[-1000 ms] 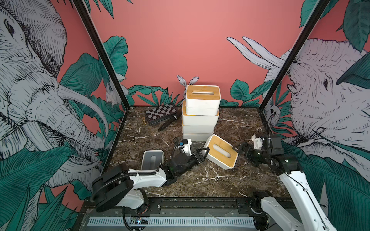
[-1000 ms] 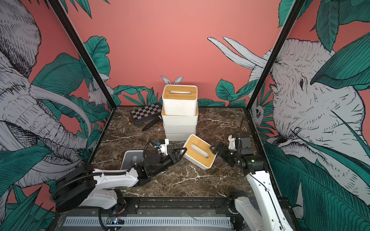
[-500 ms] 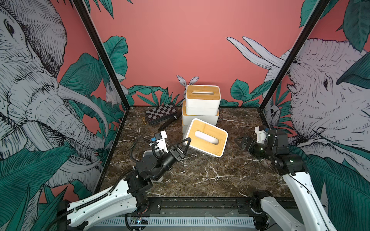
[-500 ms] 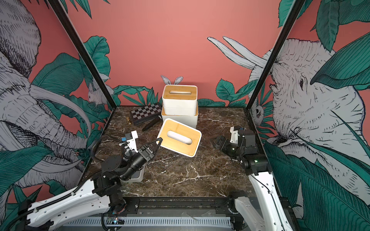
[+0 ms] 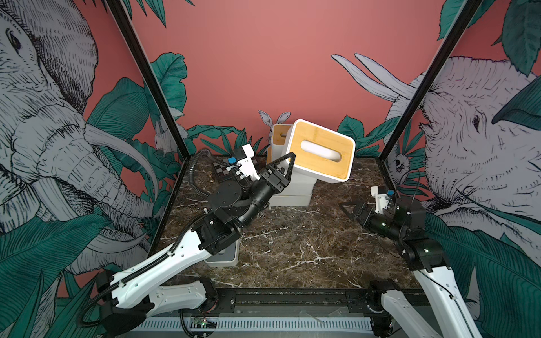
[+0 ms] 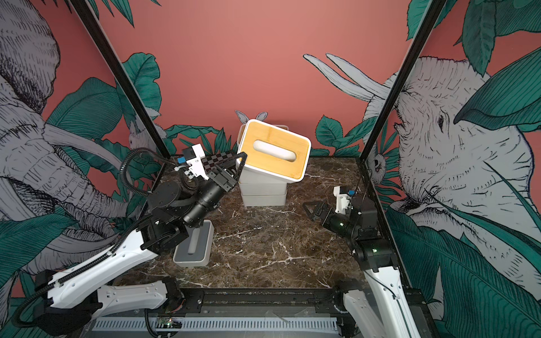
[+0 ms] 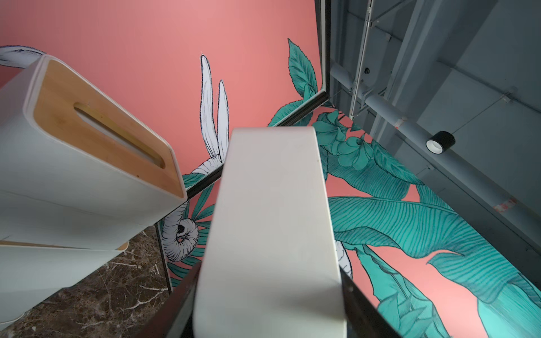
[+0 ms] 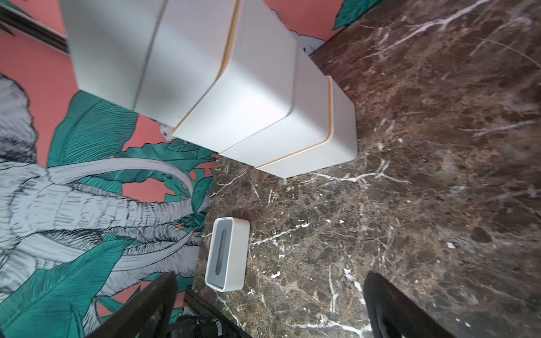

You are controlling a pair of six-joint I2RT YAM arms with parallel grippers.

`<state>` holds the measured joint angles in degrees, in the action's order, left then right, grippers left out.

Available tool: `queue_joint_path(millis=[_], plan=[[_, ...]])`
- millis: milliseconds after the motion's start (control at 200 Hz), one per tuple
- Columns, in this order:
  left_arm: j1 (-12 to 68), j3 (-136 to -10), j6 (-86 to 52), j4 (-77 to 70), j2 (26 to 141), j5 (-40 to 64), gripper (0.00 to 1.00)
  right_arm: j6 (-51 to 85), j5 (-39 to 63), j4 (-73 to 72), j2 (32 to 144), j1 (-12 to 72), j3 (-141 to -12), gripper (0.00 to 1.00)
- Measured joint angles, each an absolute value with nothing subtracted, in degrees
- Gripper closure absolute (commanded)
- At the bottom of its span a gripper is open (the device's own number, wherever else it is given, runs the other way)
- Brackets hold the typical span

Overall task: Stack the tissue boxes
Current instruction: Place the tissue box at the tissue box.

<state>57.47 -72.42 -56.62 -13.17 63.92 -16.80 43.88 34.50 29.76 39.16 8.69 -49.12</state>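
A bamboo-lidded tissue box [image 5: 320, 153] is pinched, tilted, by the left jaws beside the stack [image 5: 292, 199]; the right jaws are spread, empty.

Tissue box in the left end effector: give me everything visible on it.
White rounded rectangular tissue box, plastic-looking, with a flat bamboo-coloured lid cut by one oval slot. It is off the table, tilted, lid toward the camera in both top views, in front of the stack. The left end effector is shut on one short end, its far side hidden by the box. The left wrist view shows a gap to the stack's top box.
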Motion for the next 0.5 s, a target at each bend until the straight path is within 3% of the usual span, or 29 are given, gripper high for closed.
queue_joint_path(millis=[500], plan=[[43.5, -91.5, -68.5, -5.4, 78.7, -12.8, 0.56, 49.6, 36.1, 20.4, 38.6, 14.5, -44.8, 0.01]])
